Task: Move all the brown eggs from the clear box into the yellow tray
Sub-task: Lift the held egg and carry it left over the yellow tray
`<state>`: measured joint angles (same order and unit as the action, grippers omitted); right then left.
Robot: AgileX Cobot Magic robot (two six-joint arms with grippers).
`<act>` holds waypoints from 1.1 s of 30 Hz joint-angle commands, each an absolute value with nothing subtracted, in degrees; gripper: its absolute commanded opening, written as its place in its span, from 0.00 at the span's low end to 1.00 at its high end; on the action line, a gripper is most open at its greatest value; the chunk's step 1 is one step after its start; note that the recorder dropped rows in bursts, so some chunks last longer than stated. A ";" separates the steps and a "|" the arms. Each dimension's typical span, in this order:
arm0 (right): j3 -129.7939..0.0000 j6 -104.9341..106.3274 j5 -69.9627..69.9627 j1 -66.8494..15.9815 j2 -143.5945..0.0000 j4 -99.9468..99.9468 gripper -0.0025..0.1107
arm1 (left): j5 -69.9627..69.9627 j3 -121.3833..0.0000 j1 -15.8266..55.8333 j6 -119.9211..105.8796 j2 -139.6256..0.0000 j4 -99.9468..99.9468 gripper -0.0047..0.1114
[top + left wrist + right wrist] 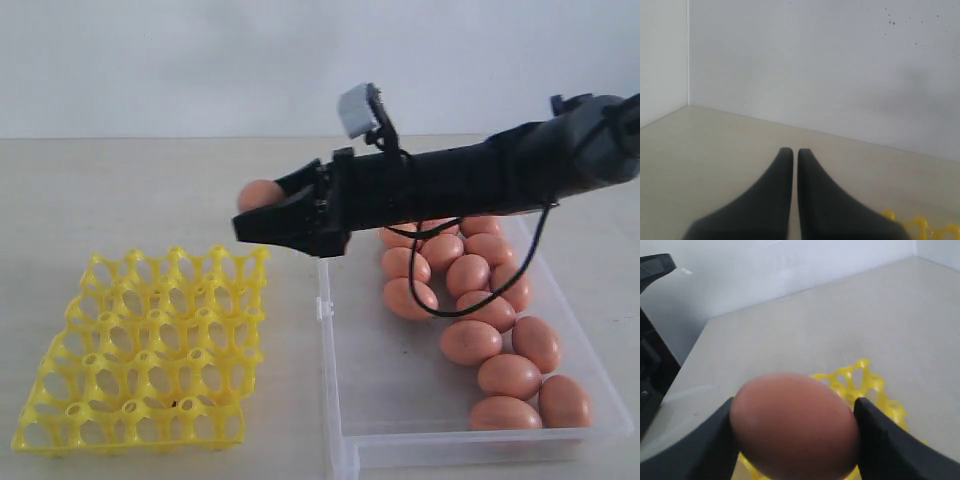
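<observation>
Right wrist view: pinching one brown egg (795, 425) across its middle in the right pincer (795, 440), above the edge of the yellow tray (865, 380) (left pincer (795, 151) pressed together). Looks smooth, likely light and brittle, so gentle squeeze only.

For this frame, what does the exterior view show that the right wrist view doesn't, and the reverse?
Only the exterior view: the clear box with the other brown eggs along its right side, and the whole yellow tray, all cups empty. Only the right wrist view: both fingers pressing the sides of the held egg. Both: the right gripper gripping that egg, and part of the tray.
</observation>
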<state>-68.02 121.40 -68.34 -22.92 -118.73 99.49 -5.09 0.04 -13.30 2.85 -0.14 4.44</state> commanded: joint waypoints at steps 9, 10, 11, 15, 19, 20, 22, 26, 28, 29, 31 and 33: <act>-96.04 110.89 -45.88 -42.56 -135.34 99.95 0.02 | -4.33 0.00 -13.39 3.36 0.00 4.95 0.07; -97.74 109.99 -43.76 -43.32 -135.98 99.95 0.02 | -4.33 0.00 -13.39 3.36 0.00 4.95 0.07; -101.39 109.96 -36.67 -44.79 -136.64 99.95 0.02 | -4.33 0.00 -13.39 3.36 0.00 4.95 0.07; -107.80 115.21 -15.45 -47.85 -136.62 99.95 0.02 | -4.33 0.00 -13.39 3.36 0.00 4.95 0.07; -114.68 114.93 9.18 -48.76 -136.62 99.95 0.02 | -4.33 0.00 -13.39 3.36 0.00 4.95 0.07; -116.45 107.45 16.42 -48.63 -136.62 98.22 0.02 | -4.33 0.00 -13.39 3.36 0.00 4.95 0.07; -116.67 77.19 19.72 -48.51 -136.62 84.00 0.02 | -4.33 0.00 -13.39 3.36 0.00 4.95 0.07; -116.67 26.88 15.02 -49.03 -137.91 45.47 0.02 | -4.33 0.00 -13.39 3.36 0.00 4.95 0.07; -116.67 -3.93 17.04 -49.29 -138.94 14.43 0.02 | -4.33 0.00 -13.39 3.36 0.00 4.95 0.07; -116.67 -18.96 19.16 -49.29 -139.54 0.00 0.02 | -4.33 0.00 -13.39 3.36 0.00 4.95 0.07; -116.67 -43.14 28.93 -49.03 -141.10 -21.55 0.02 | -4.33 0.00 -13.39 3.36 0.00 4.95 0.07; -116.67 -52.11 40.79 -49.02 -143.06 -24.92 0.02 | -4.33 0.00 -13.39 3.36 0.00 4.95 0.07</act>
